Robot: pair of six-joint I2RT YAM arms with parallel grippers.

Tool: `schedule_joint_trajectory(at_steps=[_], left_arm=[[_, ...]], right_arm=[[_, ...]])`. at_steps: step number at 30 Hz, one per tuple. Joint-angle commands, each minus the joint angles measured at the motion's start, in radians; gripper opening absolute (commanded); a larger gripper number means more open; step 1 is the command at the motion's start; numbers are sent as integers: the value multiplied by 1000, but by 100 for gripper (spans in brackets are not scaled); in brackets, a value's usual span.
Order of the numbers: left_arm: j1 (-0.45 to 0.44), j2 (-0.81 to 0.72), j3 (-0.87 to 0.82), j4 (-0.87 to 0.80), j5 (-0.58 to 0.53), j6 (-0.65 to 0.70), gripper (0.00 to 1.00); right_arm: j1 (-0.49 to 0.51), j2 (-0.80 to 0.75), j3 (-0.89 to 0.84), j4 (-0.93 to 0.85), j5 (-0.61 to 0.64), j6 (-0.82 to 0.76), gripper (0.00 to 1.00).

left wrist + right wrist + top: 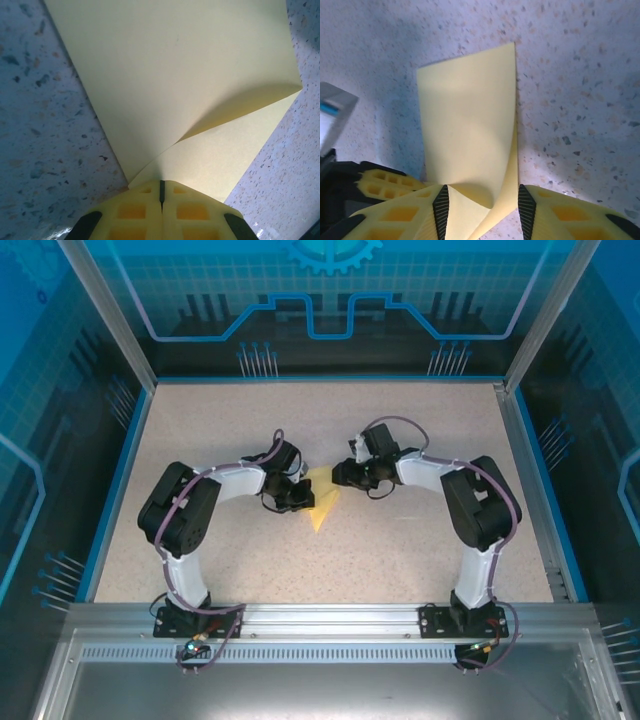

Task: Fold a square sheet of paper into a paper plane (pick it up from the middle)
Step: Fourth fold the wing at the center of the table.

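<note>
Paper (175, 75), corner buried in clenched left claw (161, 187), curled edge cut off inside released right claw (484, 197)

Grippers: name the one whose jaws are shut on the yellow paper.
The left gripper: its jaws pinch the square sheet of paper, while the right gripper has them apart around it.

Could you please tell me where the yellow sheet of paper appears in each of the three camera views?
Top external: square sheet of paper at the centre of the speckled table.
Left wrist: fills the upper picture, pinched at the bottom by the left gripper.
Right wrist: centre, between the open jaws of the right gripper.
Shared landmark: the speckled table.
</note>
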Motion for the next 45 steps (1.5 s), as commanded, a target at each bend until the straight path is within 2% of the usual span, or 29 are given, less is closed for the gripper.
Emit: schedule_joint_trajectory(at_steps=[1, 4, 15, 19, 23, 27, 32, 36, 38, 45], left_arm=[[-7, 37, -7, -40, -6, 26, 2], [-6, 37, -7, -39, -4, 26, 3], [-7, 24, -12, -39, -4, 24, 2], [-7, 12, -12, -35, 0, 22, 4], [-7, -62, -31, -9, 9, -4, 16], [-10, -181, -68, 27, 0, -26, 36], [-51, -287, -150, 113, -38, -6, 59], [-104, -335, -211, 204, -79, 58, 79], [-130, -359, -235, 247, -97, 87, 84], [-158, -490, -329, 392, -147, 129, 87]], right_arm=[[-13, 52, 28, -55, -117, -54, 45], [-10, 75, 37, -45, -173, -57, 43], [-16, 128, 43, -1, -216, -15, 28], [-17, 138, 31, 39, -212, 47, 12], [-17, 65, -51, 110, -146, 145, 1], [-6, -96, -175, 127, -3, 238, 0], [43, -311, -285, 16, 222, 357, 0], [69, -417, -331, -74, 339, 493, 0], [84, -446, -326, -121, 376, 548, 0], [137, -506, -258, -237, 495, 575, 0]])
